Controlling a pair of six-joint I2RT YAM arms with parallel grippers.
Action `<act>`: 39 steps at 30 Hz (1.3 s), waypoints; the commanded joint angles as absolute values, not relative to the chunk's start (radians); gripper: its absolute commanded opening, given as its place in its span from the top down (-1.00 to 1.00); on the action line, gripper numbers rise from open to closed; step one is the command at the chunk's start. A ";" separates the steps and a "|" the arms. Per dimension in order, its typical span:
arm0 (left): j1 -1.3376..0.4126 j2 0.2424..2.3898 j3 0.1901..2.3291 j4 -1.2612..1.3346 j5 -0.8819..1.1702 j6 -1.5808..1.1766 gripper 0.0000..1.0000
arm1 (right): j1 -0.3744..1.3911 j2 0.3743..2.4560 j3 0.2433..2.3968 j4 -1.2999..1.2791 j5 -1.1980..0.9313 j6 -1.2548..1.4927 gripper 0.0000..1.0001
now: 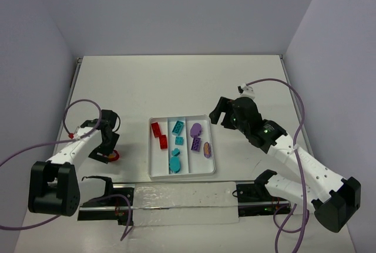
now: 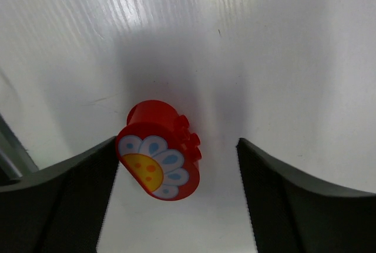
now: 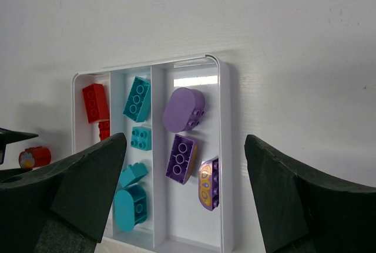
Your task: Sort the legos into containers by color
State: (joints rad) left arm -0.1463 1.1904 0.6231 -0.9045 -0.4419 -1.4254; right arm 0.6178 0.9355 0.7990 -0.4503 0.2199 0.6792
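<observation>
Spread the left gripper [image 2: 176,147] fingers [image 2: 59,200] wide around a round red brick [image 2: 158,159], one finger at its edge, the other apart. Lay on the table [image 2: 264,41], left of the tray [image 1: 150,147]. Showed a glossy face printed with white-and-blue petals and a yellow centre, studs turned sideways. Spread the right gripper [image 3: 185,140] wide too, empty, just right of the tray. Held red bricks [image 3: 94,101] in the left compartment, teal bricks [image 3: 137,98] in the middle, purple bricks [image 3: 183,109] in the right. Hid one red brick partly behind a finger. Looked smooth, white, round-cornered.

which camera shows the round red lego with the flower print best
The left wrist view: the red lego sits large mid-frame, its flower print and side studs clear. The top external view shows only a red speck; the right wrist view catches it small at its left edge.
</observation>
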 commanded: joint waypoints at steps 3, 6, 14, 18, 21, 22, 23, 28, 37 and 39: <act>-0.137 1.270 0.652 -0.893 -0.423 -1.395 -0.35 | 0.626 0.944 0.824 -0.427 0.227 0.669 -0.78; -0.137 1.264 0.680 -0.919 -0.441 -1.372 -0.05 | 0.624 0.946 0.826 -0.427 0.224 0.673 -0.78; -0.155 1.140 0.811 -0.861 -0.397 -1.105 1.00 | 0.626 0.935 0.828 -0.433 0.222 0.683 -0.78; -0.293 1.067 0.881 -0.782 -0.358 -0.959 1.00 | 0.626 0.930 0.836 -0.439 0.229 0.685 -0.78; -0.389 1.008 0.880 -0.659 -0.264 -0.823 1.00 | 0.626 0.928 0.842 -0.452 0.239 0.688 -0.78; -0.415 0.988 0.865 -0.611 -0.200 -0.785 0.99 | 0.626 0.926 0.843 -0.457 0.242 0.690 -0.78; -0.438 0.979 0.852 -0.580 -0.141 -0.757 0.99 | 0.626 0.923 0.843 -0.461 0.246 0.691 -0.78; -0.564 1.038 0.833 -0.584 -0.110 -0.722 1.00 | 0.626 0.911 0.838 -0.472 0.255 0.698 -0.78; -0.783 1.089 0.782 -0.561 -0.164 -0.776 0.85 | 0.626 0.914 0.854 -0.501 0.272 0.696 -0.78; -0.799 1.102 0.779 -0.567 -0.180 -0.782 0.70 | 0.626 0.911 0.852 -0.506 0.276 0.699 -0.78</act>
